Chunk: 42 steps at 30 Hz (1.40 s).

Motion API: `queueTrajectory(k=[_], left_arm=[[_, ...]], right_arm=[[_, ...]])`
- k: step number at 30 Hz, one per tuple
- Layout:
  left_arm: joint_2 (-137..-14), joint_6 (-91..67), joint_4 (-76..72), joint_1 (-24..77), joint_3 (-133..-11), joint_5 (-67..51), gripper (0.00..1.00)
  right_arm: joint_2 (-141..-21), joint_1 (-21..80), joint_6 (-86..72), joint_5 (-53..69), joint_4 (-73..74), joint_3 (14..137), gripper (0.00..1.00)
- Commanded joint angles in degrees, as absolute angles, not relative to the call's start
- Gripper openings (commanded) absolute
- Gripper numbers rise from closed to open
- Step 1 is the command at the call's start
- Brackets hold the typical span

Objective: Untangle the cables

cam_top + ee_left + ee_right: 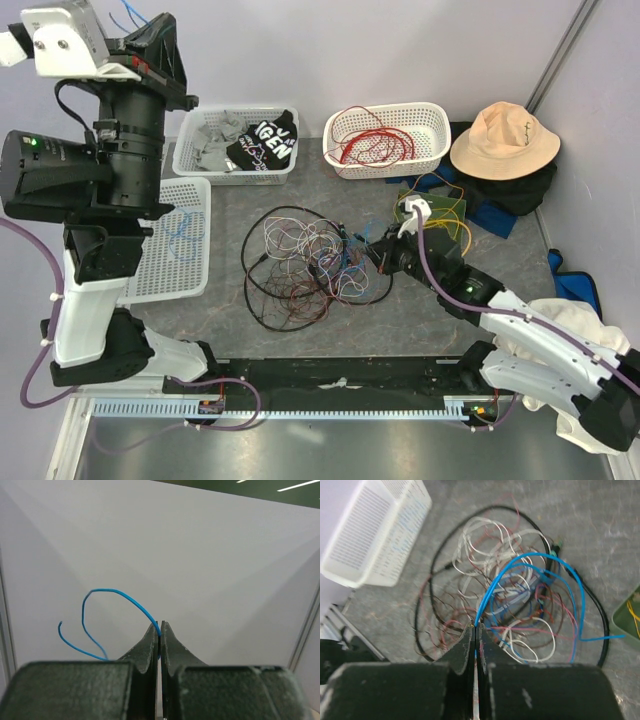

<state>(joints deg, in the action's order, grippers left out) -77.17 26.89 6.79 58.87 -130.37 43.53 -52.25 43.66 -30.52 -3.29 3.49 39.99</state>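
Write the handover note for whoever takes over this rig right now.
Left pincer: shut on a loose blue wire, raised high, clear of the table.
Right pincer: shut on a blue cable in the knotted heap mid-table.
Done: red cables in the far white basket, yellow cables in the green tray.
Left: the heap of black, white, red and blue wires is tangled; pull them apart.

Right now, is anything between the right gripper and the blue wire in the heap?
Nothing visible: the right gripper is shut on the blue wire, which arcs up over the tangled heap.
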Motion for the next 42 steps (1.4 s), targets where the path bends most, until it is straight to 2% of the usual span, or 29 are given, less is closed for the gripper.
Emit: queueTrajectory(k=[1, 7, 11, 13, 16, 21, 25, 32, 42], left_arm=[[-78.0, 31.1, 4.9, 59.0, -135.9, 43.1, 0.02], [-77.9, 35.1, 2.8, 59.0, -130.3, 48.3, 0.02], [-75.4, 40.1, -4.6, 58.7, -118.1, 54.7, 0.02], [-73.8, 39.0, -4.7, 57.8, -113.1, 56.5, 0.02], [-71.7, 30.9, 2.9, 54.4, -108.8, 57.4, 0.02], [-70.4, 7.3, 26.4, 42.8, -106.8, 47.9, 0.02], [-69.2, 2.5, 28.6, 33.1, -100.5, 43.7, 0.02], [-70.0, -3.3, 33.5, 19.8, -97.7, 37.7, 0.02], [-68.5, -16.2, 31.4, 1.5, -74.4, 27.1, 0.02]], right_arm=[[-54.4, 43.7, -30.3, -3.2, 0.4, 36.6, 0.00], [-51.2, 43.7, -30.0, -2.4, -2.3, 35.7, 0.00], [-49.8, 43.7, -30.0, -2.1, -1.6, 35.6, 0.00], [-49.0, 43.7, -30.0, -2.0, -1.4, 35.4, 0.00], [-48.2, 43.7, -29.9, -2.1, -1.1, 35.4, 0.00], [-47.5, 43.7, -29.8, -1.7, -1.1, 35.9, 0.00], [-46.8, 43.6, -29.4, -1.5, -0.8, 36.3, 0.00], [-46.6, 43.7, -29.1, -1.6, -0.3, 37.1, 0.00], [-47.6, 43.7, -29.0, -0.1, -0.7, 37.8, 0.00]])
